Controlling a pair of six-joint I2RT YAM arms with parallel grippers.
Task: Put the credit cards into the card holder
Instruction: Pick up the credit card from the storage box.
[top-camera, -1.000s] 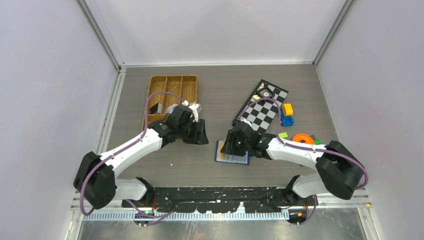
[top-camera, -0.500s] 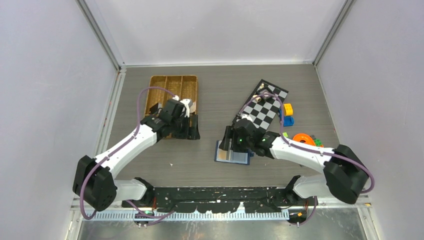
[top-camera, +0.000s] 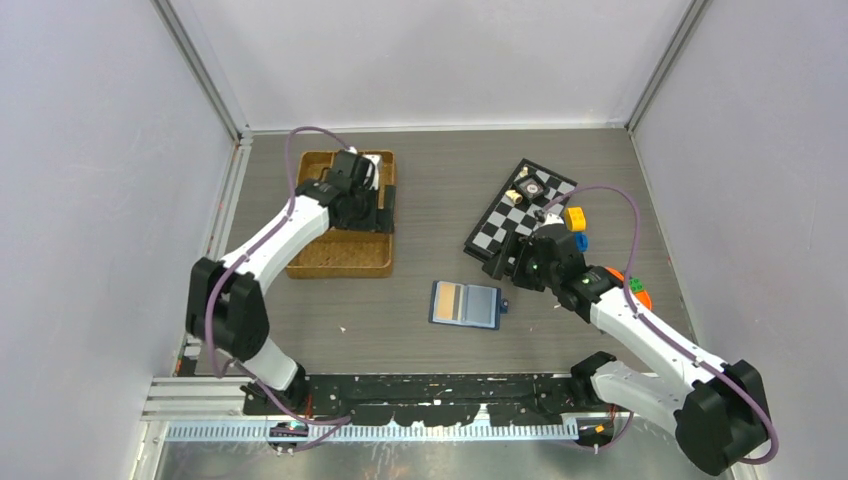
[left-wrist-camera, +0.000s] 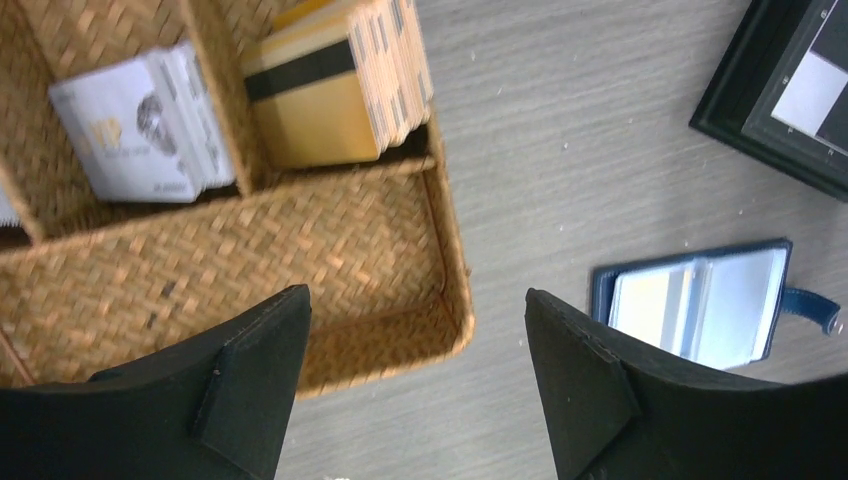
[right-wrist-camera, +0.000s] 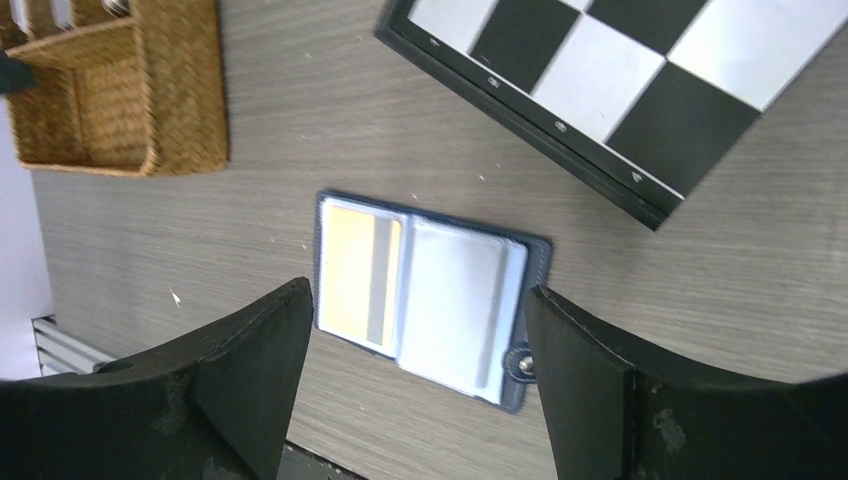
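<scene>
Wicker tray (left-wrist-camera: 330, 250) sits towards the far left corner of the table (top-camera: 430, 180), and the orange-tan credit cards (left-wrist-camera: 335, 90) are stacked in one compartment. The left gripper (left-wrist-camera: 415, 330) is held above it, spread wide, nothing in it. Probably just one card should be pinched by an exposed edge, not the whole stack. The card holder (top-camera: 465, 305) is laid open near the middle of the near edge, one orange card tucked in. The right gripper (right-wrist-camera: 418, 300) is spread and empty above it.

Grey wood-grain table (top-camera: 420, 180) carries wicker tray (top-camera: 340, 258), open card holder (top-camera: 465, 305), checkerboard (top-camera: 508, 222), small toys (top-camera: 574, 217).
</scene>
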